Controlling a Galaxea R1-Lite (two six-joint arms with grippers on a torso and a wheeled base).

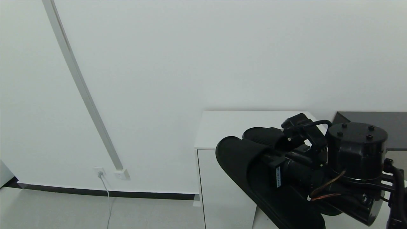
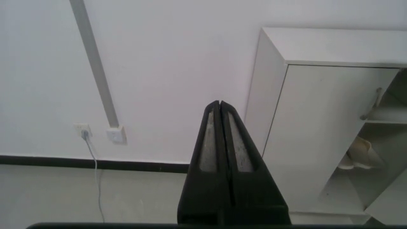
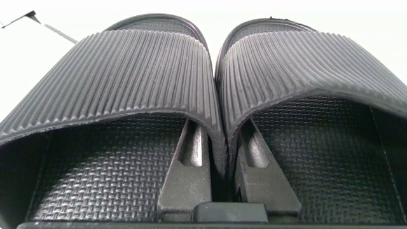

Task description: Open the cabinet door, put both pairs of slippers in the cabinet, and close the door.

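right wrist view: my right fingers (image 3: 184, 175) sit one inside each of the black slippers (image 3: 127, 83), pinched shut on the two neighbouring strap walls so the pair carries as one. in the head view they are held up in front of the white cabinet (image 1: 222, 178), near its top edge. my left fingers (image 2: 213, 143) are pressed flat together on nothing, off to the side (clear of the load, i judge) and facing the door (image 2: 324, 127), which stands open. a pale pair (image 2: 360, 151) already sits on a shelf inside.
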